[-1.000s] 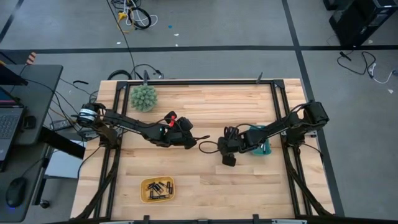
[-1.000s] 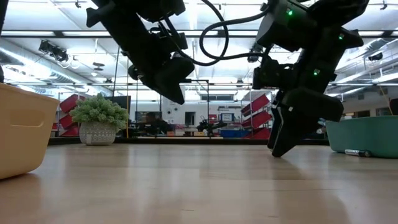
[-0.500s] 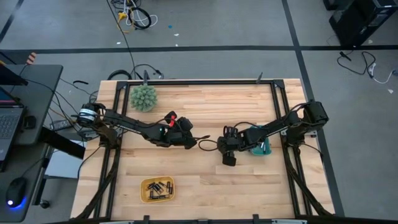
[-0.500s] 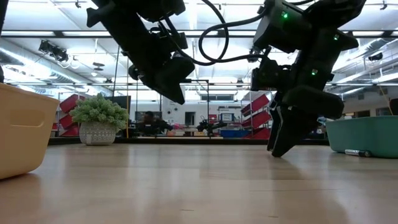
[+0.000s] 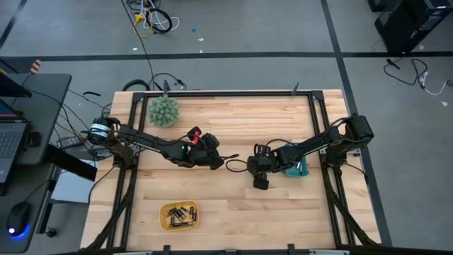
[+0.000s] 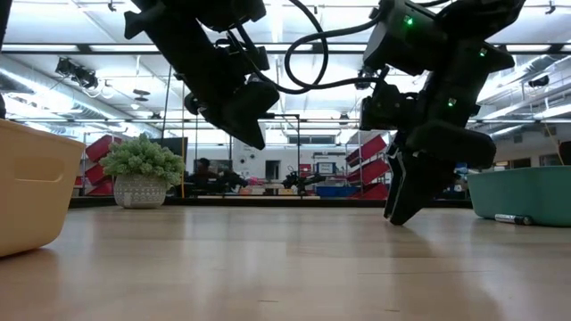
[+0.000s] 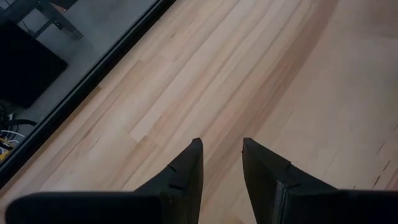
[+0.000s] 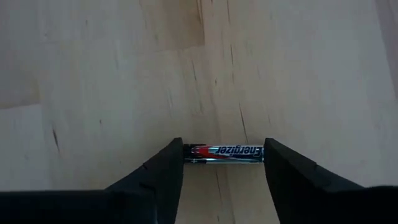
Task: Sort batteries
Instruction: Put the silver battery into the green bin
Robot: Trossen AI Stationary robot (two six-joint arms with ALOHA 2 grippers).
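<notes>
A silvery battery [image 8: 224, 153] with a red and black label lies on the bare wood. My right gripper [image 8: 224, 163] stands over it right of the table's middle [image 5: 260, 183], its tips down at the tabletop [image 6: 397, 217] and closing on it. Several dark batteries lie in the yellow tray [image 5: 179, 215] near the front edge. My left gripper [image 7: 222, 163] hangs open above the table's middle [image 5: 212, 160], high over the wood [image 6: 250, 134], with nothing between its fingers. My right gripper has the battery lengthwise between its two fingers, one fingertip [image 8: 171, 163] against each end [image 8: 189, 153]. The fingers come steeply from above. The battery lies level across the gap, on the table.
A teal tray [image 5: 300, 168] stands right of the right gripper, partly under that arm, and a small dark cylinder [image 6: 513, 218] lies at its foot. A spiky green ball [image 5: 163, 111] sits at the far left. Bare wood lies between the two trays.
</notes>
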